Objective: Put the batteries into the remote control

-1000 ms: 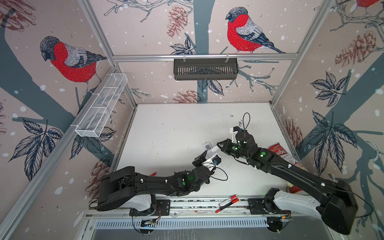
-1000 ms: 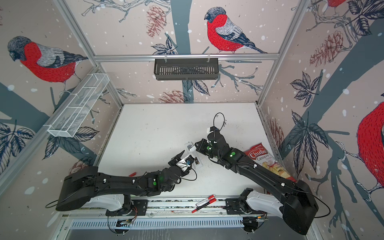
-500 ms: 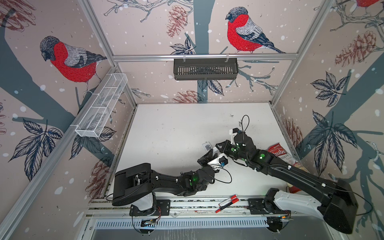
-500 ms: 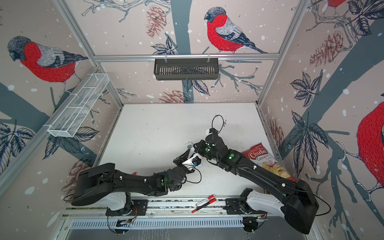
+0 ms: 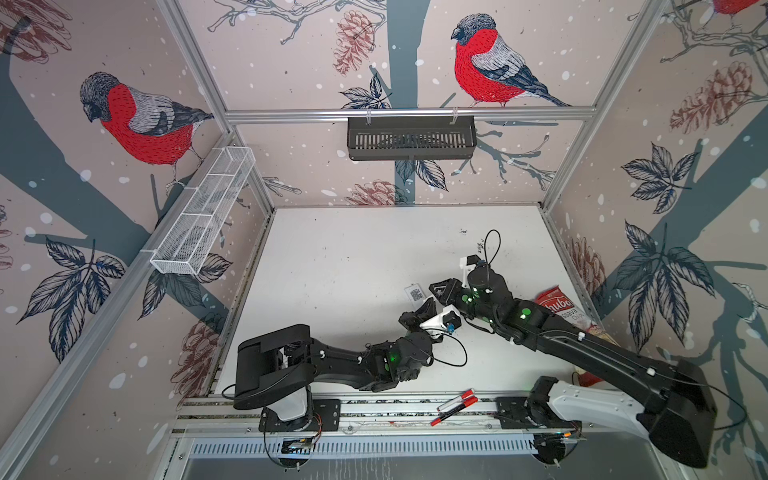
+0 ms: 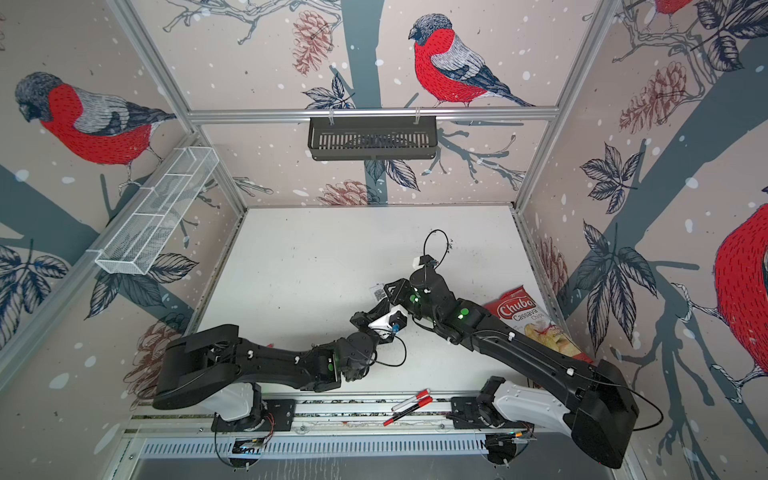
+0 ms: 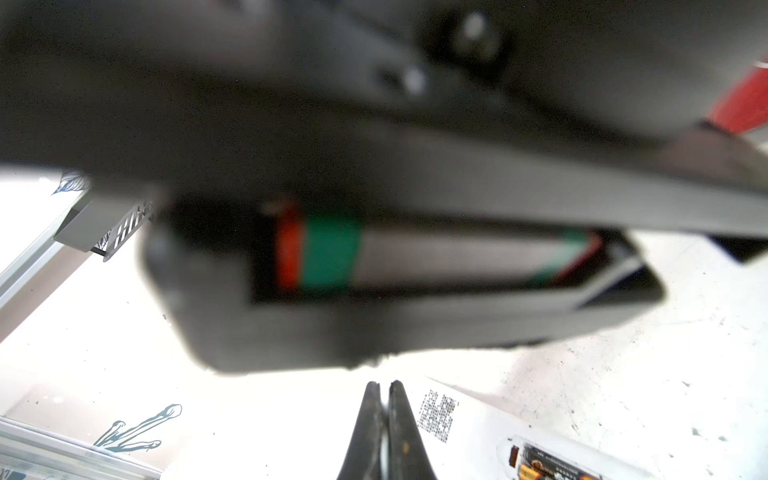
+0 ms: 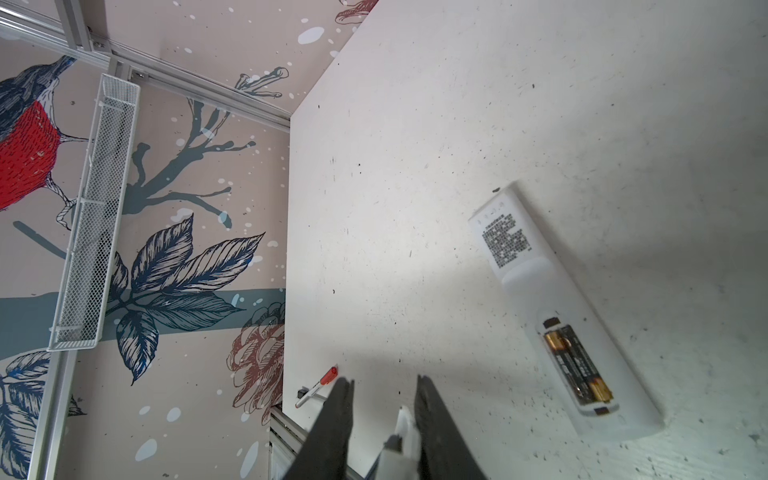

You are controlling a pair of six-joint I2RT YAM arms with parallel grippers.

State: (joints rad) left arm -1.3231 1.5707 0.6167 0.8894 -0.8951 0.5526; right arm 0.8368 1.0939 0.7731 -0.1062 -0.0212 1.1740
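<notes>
Speckled white desk (image 8: 457,104) between bird-papered walls: remote control (image 8: 552,299) back-up, compartment open, batteries (image 8: 577,365) in.
Side by side in the open bay, copper ends at opposite ends; flat on the desk just right of centre in both top views, only the printed label (image 5: 415,294) showing there. Left claw (image 7: 384,384) pinched fully together near that label, nothing seen between the fingers (image 7: 370,415). Right claw (image 8: 384,380) narrowly parted beside the remote control, small white piece (image 8: 405,432) against one finger, not bridging the gap. Red-capped marker pens (image 5: 455,405) on the front rail at lower centre; red chip bag (image 5: 561,309) at the desk's right edge; white mesh rack (image 5: 203,216) on the left wall, upper left; black basket (image 5: 411,137) on the back rail, top centre.
</notes>
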